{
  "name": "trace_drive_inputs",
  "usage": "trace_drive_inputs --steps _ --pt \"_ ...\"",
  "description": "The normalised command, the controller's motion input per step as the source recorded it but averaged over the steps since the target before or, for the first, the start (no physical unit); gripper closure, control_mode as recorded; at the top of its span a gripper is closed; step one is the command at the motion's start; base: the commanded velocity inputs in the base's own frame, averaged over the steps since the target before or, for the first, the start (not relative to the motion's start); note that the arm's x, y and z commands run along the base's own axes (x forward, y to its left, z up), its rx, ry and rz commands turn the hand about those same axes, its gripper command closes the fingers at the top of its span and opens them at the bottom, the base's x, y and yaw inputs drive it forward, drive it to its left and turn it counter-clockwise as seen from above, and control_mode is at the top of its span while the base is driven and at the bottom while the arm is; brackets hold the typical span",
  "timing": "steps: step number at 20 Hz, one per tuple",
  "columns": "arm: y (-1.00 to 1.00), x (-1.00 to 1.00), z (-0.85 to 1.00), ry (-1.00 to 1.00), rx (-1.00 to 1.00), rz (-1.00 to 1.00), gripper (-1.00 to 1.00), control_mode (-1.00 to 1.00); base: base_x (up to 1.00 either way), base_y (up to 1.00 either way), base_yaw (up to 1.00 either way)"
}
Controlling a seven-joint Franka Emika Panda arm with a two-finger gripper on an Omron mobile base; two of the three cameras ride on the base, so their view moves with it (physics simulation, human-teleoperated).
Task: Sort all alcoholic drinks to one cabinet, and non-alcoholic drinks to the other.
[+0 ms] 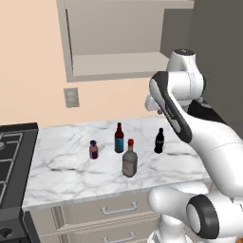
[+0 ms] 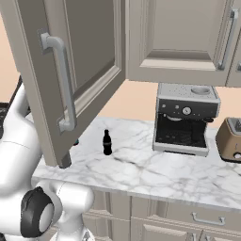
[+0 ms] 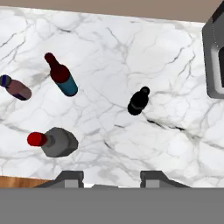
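Four drinks stand on the marble counter (image 1: 61, 171). They are a clear bottle with a red cap (image 1: 129, 159), a dark brown-red bottle with a blue label (image 1: 119, 138), a black cola bottle (image 1: 159, 141) and a short purple-pink container (image 1: 93, 149). The hand view looks down on them: clear bottle (image 3: 54, 141), brown-red bottle (image 3: 62, 76), cola bottle (image 3: 139, 101), purple-pink container (image 3: 16, 88). My gripper (image 3: 112, 178) hovers high above the counter, open, with nothing between its fingers. An open wall cabinet (image 1: 118, 64) with a pale shelf hangs above. Its door (image 2: 84, 61) carries a long bar handle.
A coffee machine (image 2: 186, 120) and a toaster (image 2: 230, 139) stand on the counter to the right. Above them is a beige cabinet front (image 2: 183, 33) with a bar handle. A stove (image 1: 12, 161) borders the counter's left end. Drawers (image 1: 118, 209) run below the front edge.
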Motion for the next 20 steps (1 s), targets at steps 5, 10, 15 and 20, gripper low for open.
trace_drive_inputs --steps 5,10,15,20 --pt "0.16 -0.08 -0.13 0.00 0.00 0.00 -1.00 -1.00 0.00 0.00 0.00" --pt "0.35 -0.17 -0.13 -0.01 0.00 0.00 -1.00 -1.00 0.00 0.00 0.00" --pt "0.43 -0.26 -0.01 -0.12 -0.05 -0.02 -1.00 -1.00 0.00 0.00 0.00" --pt "0.47 -0.23 0.00 -0.11 -0.07 -0.12 -1.00 -1.00 0.00 0.00 0.00"
